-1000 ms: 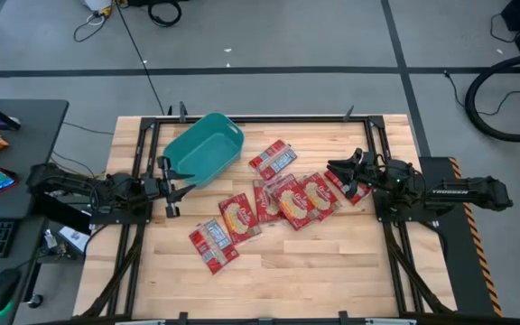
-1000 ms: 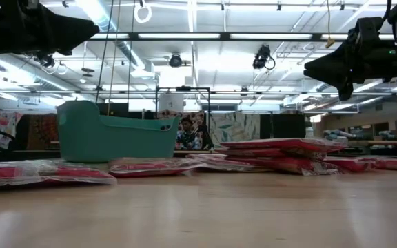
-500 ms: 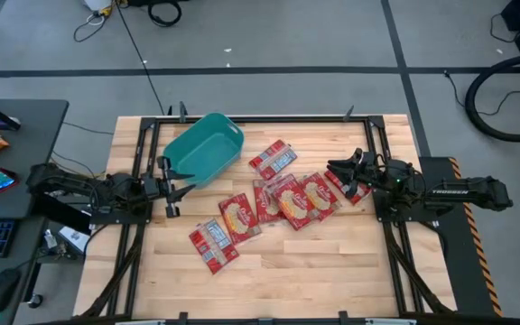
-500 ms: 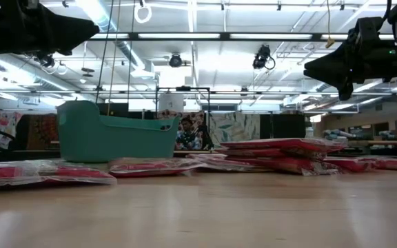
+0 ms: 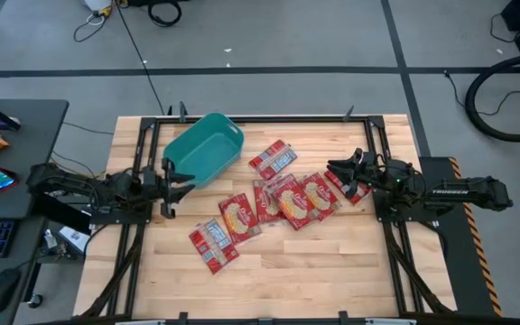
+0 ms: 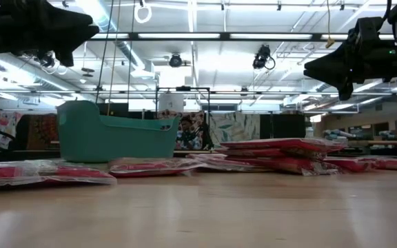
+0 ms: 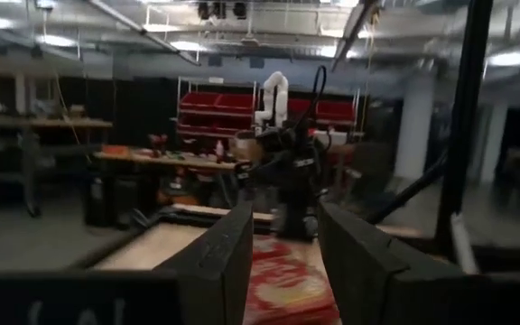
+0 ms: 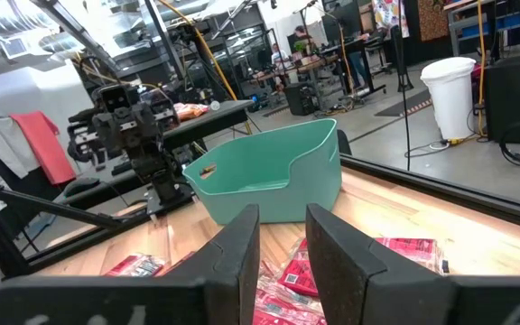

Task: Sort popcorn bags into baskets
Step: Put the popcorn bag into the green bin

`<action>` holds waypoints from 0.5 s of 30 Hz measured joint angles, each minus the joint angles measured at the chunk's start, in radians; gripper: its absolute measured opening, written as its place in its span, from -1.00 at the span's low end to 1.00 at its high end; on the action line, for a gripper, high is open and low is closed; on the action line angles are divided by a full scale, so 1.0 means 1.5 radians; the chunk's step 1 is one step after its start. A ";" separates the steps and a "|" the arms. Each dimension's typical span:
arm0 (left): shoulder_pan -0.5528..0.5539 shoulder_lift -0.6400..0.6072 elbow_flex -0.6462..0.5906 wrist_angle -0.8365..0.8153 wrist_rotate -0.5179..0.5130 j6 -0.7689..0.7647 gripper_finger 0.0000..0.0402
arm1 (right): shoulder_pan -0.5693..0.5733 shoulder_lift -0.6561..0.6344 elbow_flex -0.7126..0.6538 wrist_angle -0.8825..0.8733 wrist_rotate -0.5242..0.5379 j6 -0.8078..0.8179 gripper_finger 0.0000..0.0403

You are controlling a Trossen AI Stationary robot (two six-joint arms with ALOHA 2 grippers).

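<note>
Nearest the bottom of the high view, one red popcorn bag lies alone on the wooden table, with a second just above it, and behind those a clump of overlapping bags fills the middle of the frame; that overlap is the first risk, because a pinch there could lift two bags at once or drag a neighbour along. The left gripper hovers at centre left, its fingers spread with a gap and nothing between them, close beside the near end of the teal basket; a careless swing could knock the light tub off its spot, and then every drop would miss. The right gripper hangs at centre right over the far edge of the clump, its fingers also parted and empty, with a bag partly under the arm where the overhead camera loses it. Flat, slick bags lying flush on wood give little edge to catch, so I'd expect slips. Farther up, a lone bag sits just beside the basket, which looks empty from above; nothing is sorted yet. The arms face each other across the pile, so reaching together risks a clash
</note>
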 joint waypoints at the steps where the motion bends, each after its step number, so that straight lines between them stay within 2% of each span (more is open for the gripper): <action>1: 0.000 0.000 0.000 0.000 0.000 -0.014 -0.34 | 0.000 0.000 0.000 0.000 0.000 0.000 -0.51; 6: 0.000 0.000 0.000 0.003 0.000 -0.013 -0.34 | 0.000 0.000 0.000 0.000 0.000 0.000 -0.51; 15: 0.000 0.000 0.000 0.014 0.000 -0.089 -0.34 | 0.000 0.000 0.000 0.000 0.000 0.000 -0.51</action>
